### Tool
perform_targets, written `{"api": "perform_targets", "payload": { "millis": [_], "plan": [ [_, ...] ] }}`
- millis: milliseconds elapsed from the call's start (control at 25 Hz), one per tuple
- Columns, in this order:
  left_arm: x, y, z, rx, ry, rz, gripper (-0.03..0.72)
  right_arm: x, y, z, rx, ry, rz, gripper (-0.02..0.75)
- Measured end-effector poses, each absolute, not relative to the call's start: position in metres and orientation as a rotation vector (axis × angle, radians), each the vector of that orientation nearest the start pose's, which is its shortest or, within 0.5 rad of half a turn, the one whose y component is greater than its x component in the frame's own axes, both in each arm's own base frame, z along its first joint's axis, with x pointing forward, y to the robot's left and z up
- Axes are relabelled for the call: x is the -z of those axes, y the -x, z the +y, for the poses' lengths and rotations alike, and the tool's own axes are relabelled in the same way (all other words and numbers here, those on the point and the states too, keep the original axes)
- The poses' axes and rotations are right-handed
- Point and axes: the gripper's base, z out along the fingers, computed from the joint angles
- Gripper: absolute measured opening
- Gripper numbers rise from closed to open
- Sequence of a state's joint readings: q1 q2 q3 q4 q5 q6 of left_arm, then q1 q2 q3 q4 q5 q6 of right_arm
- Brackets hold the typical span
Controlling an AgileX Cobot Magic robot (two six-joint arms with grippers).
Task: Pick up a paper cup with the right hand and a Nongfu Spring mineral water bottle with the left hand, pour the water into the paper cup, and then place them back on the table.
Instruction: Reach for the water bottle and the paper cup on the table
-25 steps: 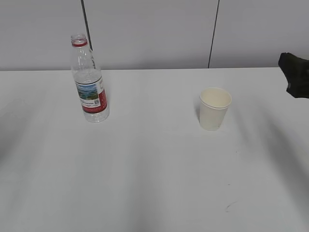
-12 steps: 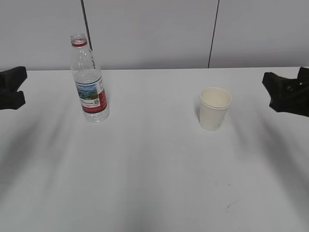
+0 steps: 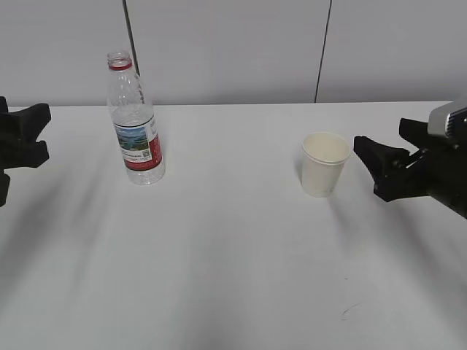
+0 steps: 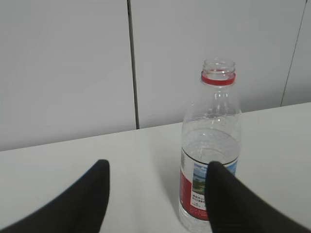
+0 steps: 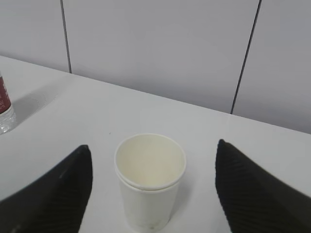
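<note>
The clear water bottle [image 3: 136, 120] with a red neck ring and red-and-white label stands uncapped at the back left of the white table [image 3: 219, 248]. It also shows in the left wrist view [image 4: 211, 155]. The cream paper cup [image 3: 324, 163] stands upright and empty to the right, and shows in the right wrist view [image 5: 149, 179]. My left gripper [image 3: 35, 133] is open at the left edge, apart from the bottle; in its wrist view [image 4: 158, 167] the bottle sits ahead, behind the right finger. My right gripper [image 3: 368, 166] is open just right of the cup, which lies ahead between the fingers [image 5: 151, 160].
A grey panelled wall [image 3: 233, 44] with dark vertical seams runs behind the table. A small dark scuff mark [image 3: 349, 311] lies on the tabletop near the front right.
Both arms have come into view from the sides and moved inward. The right gripper has closed in on the cup; the left has edged toward the bottle. Bottle and cup have not moved.
</note>
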State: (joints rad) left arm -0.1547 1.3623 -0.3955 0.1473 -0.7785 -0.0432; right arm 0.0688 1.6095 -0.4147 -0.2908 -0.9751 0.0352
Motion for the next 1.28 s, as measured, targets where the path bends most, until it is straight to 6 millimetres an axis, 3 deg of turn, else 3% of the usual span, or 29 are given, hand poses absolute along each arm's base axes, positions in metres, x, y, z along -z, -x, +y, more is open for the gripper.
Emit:
{"api": "perform_targets", "payload": {
  "millis": [280, 560, 840, 1280],
  "plan": [
    [-0.218, -0.241, -0.050, 0.160, -0.312, 1.655, 0.386, -0.168, -0.271, 0.043, -0.253, 0.279, 1.643, 0.581],
    [-0.218, -0.241, -0.051, 0.160, -0.314, 1.654, 0.386, -0.136, -0.275, 0.043, -0.335, 0.200, 1.748, 0.597],
    [-0.218, -0.241, -0.051, 0.160, -0.315, 1.654, 0.386, -0.118, -0.280, 0.044, -0.360, 0.170, 1.809, 0.601],
    [-0.218, -0.240, -0.053, 0.162, -0.363, 1.649, 0.386, -0.086, -0.309, 0.048, -0.382, 0.194, 1.852, 0.607]
  ]
}}
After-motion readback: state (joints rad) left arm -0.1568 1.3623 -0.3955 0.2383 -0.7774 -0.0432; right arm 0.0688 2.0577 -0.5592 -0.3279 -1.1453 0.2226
